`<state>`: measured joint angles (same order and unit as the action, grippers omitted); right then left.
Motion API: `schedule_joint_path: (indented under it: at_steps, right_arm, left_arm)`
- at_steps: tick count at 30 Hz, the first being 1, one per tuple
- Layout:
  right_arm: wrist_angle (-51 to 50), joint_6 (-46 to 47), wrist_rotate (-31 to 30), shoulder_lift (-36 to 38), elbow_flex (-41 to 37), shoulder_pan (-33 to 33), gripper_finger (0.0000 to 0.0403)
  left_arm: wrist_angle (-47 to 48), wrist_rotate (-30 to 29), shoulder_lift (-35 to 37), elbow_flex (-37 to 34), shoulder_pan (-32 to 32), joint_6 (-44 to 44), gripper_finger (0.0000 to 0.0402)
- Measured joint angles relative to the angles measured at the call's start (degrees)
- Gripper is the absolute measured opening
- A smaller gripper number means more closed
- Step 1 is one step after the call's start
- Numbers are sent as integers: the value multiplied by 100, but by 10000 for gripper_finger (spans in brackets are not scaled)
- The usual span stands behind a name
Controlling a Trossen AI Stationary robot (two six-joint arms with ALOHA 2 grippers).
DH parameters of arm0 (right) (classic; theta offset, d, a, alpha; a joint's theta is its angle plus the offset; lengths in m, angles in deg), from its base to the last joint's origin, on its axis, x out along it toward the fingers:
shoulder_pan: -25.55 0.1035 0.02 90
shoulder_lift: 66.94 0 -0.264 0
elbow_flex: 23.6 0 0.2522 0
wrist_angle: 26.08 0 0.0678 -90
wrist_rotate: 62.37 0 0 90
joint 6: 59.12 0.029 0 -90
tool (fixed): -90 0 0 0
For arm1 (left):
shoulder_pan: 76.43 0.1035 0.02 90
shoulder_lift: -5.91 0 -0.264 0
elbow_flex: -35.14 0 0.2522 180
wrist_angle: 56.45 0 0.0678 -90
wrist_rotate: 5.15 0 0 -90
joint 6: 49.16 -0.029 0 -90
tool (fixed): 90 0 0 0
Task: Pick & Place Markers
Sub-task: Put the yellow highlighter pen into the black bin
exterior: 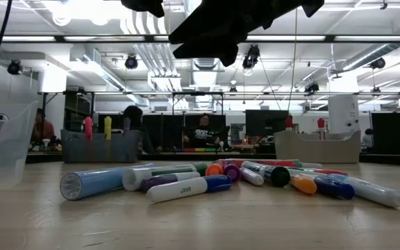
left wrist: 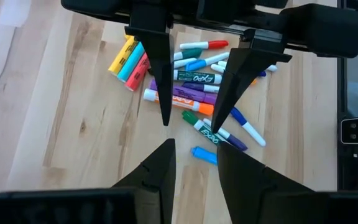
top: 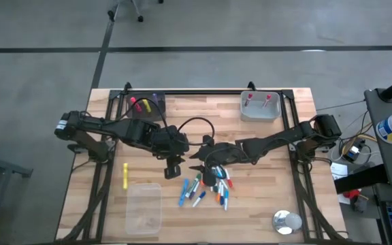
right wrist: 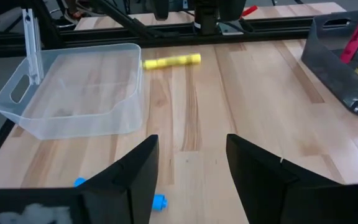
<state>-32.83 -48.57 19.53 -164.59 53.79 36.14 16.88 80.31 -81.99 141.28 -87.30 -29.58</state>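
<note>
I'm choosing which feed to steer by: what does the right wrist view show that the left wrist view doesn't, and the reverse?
Only the right wrist view shows the clear plastic bin, the lone yellow marker lying beyond it, and the dark grey holder with pens standing in it. Only the left wrist view shows the pile of mixed-colour markers and the right tool above it, fingers apart. Both show the light wooden tabletop and their own tool's open fingers.

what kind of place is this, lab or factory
Most likely a robotics lab or shared workshop: a wooden table with two mounted arms, exposed ceiling ducts with strip lights, and people seated at monitors behind.
</note>
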Motion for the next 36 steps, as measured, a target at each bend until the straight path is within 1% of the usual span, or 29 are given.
schedule_joint_path:
  at_steps: [15,18,22,28,30,36]
  right_arm:
    - [-15,-21,2,0,-24,-2,182]
    - [-103,-13,4,0,-32,-2,182]
    - [-275,-21,4,0,-35,-2,182]
    - [-737,-1,2,0,-37,-2,182]
    - [-874,19,2,0,-39,-2,182]
    - [-959,109,-95,0,-39,-31,182]
  left_arm:
    - [77,2,7,-6,-4,12,110]
    - [513,-11,7,-19,-9,264,110]
    - [1131,-315,9,-109,-9,688,110]
    - [1189,-389,9,-543,-9,791,110]
    - [1070,-391,9,-736,-9,792,110]
    - [918,-389,9,-1226,-9,811,110]
